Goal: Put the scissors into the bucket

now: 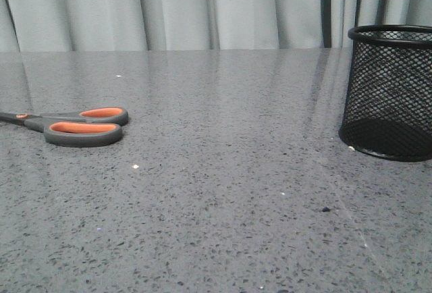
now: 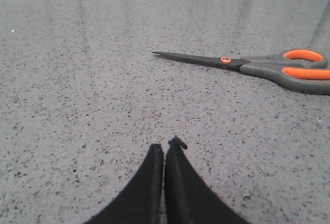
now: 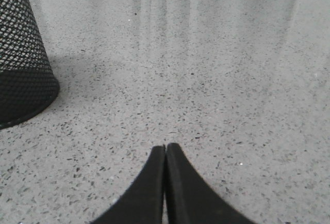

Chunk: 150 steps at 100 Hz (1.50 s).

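Observation:
The scissors (image 1: 81, 125) lie flat and closed on the table at the left of the front view, grey handles with orange linings toward the middle, blades running off the left edge. They also show in the left wrist view (image 2: 258, 66), ahead of and to one side of my left gripper (image 2: 165, 145), which is shut and empty. The black wire-mesh bucket (image 1: 390, 94) stands upright at the right of the front view. It also shows in the right wrist view (image 3: 20, 64), apart from my right gripper (image 3: 165, 145), which is shut and empty. Neither gripper shows in the front view.
The grey speckled table (image 1: 223, 192) stretches between scissors and bucket. A pale curtain (image 1: 202, 6) hangs behind the table's far edge. A few small specks (image 1: 135, 166) lie on the surface.

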{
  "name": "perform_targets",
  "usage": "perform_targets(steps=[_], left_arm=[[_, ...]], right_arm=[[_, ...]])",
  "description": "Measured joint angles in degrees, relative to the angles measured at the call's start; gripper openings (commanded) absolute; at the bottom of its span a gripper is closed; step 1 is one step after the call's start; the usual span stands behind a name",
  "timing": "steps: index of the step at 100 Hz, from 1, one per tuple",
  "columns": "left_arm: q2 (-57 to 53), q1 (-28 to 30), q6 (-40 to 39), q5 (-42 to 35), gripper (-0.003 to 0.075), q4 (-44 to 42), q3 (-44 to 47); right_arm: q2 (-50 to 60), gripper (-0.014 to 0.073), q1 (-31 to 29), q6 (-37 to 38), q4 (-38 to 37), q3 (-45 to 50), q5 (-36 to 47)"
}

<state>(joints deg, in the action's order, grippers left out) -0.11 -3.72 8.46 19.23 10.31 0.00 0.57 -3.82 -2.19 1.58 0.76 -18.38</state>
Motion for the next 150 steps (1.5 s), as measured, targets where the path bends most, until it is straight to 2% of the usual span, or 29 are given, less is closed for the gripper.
perform_targets(steps=[108,117,127,136,150], left_arm=[[0.0,0.0,0.0,0.0,-0.0020,0.0,0.0],[0.0,0.0,0.0,0.0,-0.0020,0.0,0.0],[0.0,0.0,0.0,-0.4,-0.0020,0.5,0.0],[0.0,0.0,0.0,-2.2,-0.0020,5.6,0.0],[0.0,0.0,0.0,-7.7,-0.0020,25.2,0.0]], right_arm=[[0.0,-0.0048,0.0,0.0,0.0,0.0,0.0],[0.0,-0.0047,0.0,0.0,0.0,0.0,1.9],[0.0,-0.0048,0.0,0.0,1.7,0.0,8.4],[0.0,-0.0048,0.0,0.0,4.3,0.0,15.4],[0.0,-0.0048,0.0,0.0,9.7,0.0,24.4]])
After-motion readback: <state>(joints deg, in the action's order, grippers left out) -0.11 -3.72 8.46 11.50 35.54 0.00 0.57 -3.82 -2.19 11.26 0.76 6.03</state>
